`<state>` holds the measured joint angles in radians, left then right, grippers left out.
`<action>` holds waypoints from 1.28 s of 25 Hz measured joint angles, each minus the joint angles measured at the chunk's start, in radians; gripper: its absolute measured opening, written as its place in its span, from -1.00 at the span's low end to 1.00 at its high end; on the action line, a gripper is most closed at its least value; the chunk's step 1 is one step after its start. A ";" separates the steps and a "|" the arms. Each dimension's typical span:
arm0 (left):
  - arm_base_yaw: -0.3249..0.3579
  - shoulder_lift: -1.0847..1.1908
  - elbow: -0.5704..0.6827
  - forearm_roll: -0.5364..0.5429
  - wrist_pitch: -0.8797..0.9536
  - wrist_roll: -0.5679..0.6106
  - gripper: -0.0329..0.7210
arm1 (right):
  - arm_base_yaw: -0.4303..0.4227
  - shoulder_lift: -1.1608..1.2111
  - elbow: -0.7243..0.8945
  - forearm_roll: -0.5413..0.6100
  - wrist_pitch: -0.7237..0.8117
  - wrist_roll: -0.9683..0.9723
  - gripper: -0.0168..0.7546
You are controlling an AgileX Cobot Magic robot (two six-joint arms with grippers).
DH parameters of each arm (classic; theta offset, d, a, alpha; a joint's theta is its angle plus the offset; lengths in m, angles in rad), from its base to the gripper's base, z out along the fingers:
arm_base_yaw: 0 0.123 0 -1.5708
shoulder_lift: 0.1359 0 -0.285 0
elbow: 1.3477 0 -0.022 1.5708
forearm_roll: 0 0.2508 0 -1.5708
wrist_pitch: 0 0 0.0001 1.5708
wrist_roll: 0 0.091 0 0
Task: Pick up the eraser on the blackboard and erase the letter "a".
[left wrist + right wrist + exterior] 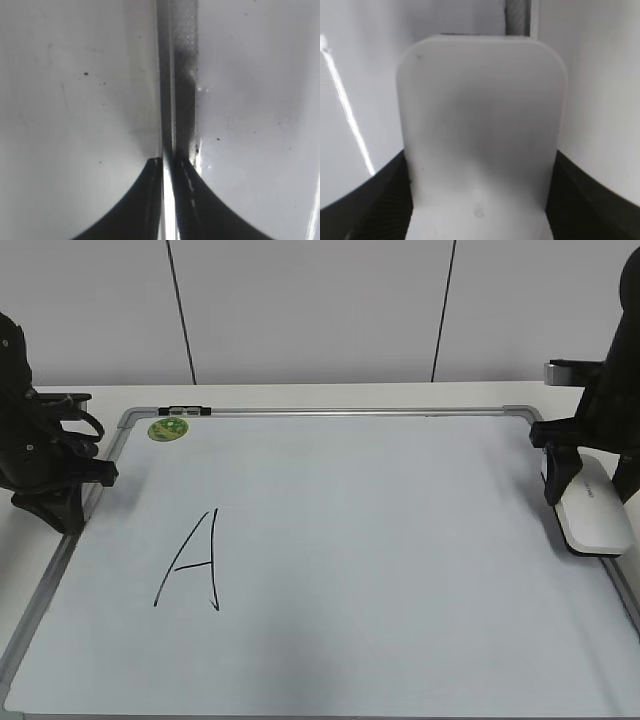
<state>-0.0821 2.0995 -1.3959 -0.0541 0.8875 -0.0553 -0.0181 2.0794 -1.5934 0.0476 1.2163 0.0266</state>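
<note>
- Exterior view: the blackboard (400, 540), a pale dry-erase board in a thin grey frame, lies flat and fills most of the table.
- The eraser (593, 508), a flat white rounded block, sits at the blackboard's right edge, about mid-height, overlapping the frame.
- Right gripper (590, 472) stands over the eraser's far end, one dark finger on each side of it.
- Right wrist view: eraser (481, 135) fills the frame; black fingers (375, 200) press against both long sides. Clenched on the eraser.
- Left gripper (62, 502) rests at the blackboard's left frame, well apart from the eraser.
- Left wrist view: left gripper (169, 165) has its tips nearly together over the grey frame strip (181, 75), nothing between them; clenched.
- A capital "A" (192, 560) in black marker is in the blackboard's lower left area.
- A round green magnet (168, 428) sits at the blackboard's top left corner.
- The letter "a" can be made out on the blackboard.
</note>
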 joint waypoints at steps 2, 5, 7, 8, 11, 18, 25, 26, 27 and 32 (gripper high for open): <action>0.000 0.000 -0.001 0.000 0.000 0.000 -0.77 | -0.009 0.019 -0.006 0.024 -0.002 -0.027 0.39; 0.000 0.000 -0.002 0.000 0.000 0.000 -0.77 | -0.011 0.030 -0.012 0.032 -0.002 -0.035 0.39; 0.000 0.000 -0.002 0.000 0.000 0.000 -0.77 | -0.011 0.030 -0.016 0.032 -0.002 -0.038 0.39; 0.000 0.000 -0.002 0.000 0.000 0.000 -0.77 | -0.011 0.030 -0.016 0.032 -0.002 -0.038 0.39; 0.000 0.000 -0.002 0.000 0.000 0.000 -0.77 | -0.011 0.030 -0.016 0.029 -0.002 -0.039 0.39; 0.000 0.000 -0.002 0.000 0.000 0.000 -0.77 | -0.011 0.030 -0.017 0.029 -0.002 -0.042 0.39; 0.000 0.000 -0.002 0.000 0.000 0.000 -0.77 | -0.011 0.047 -0.019 0.029 -0.002 -0.042 0.39; 0.000 0.000 -0.002 0.000 0.000 0.000 -0.77 | -0.011 0.053 -0.019 0.029 -0.002 -0.042 0.39; 0.000 0.000 -0.002 0.000 0.000 0.000 -0.77 | -0.011 0.060 -0.019 0.031 -0.002 -0.042 0.39; 0.000 0.000 -0.002 0.000 0.000 0.000 -0.77 | -0.011 0.082 -0.021 0.033 -0.004 -0.042 0.43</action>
<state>-0.0821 2.0995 -1.3983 -0.0541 0.8875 -0.0553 -0.0288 2.1611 -1.6145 0.0808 1.2124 -0.0150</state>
